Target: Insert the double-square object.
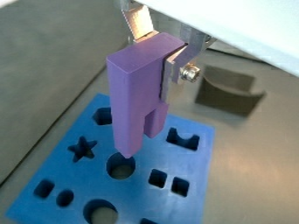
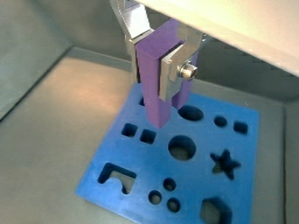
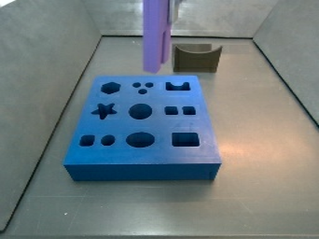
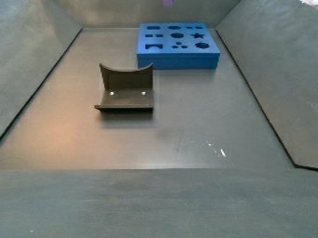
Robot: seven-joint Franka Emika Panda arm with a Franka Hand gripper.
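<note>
Two silver fingers (image 1: 142, 24) of the gripper (image 2: 158, 61) clamp the upright peg (image 1: 138, 92) — poised above the blue block (image 3: 144, 159).

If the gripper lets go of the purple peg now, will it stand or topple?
Likely topple: the double-square object is tall and slim. It looks rigid, held upright by the gripper above the blue block, not yet in a hole.

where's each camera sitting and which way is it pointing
Wrist view: on the arm, looking down the gripper and held peg at the blue block.
Wrist view: opposite side, same gripper, peg, block.
Side view: low, near the block; peg shows, fingers don't.
Side view: high, far end; olive block nearer; no robot.
All share the blue block.
</note>
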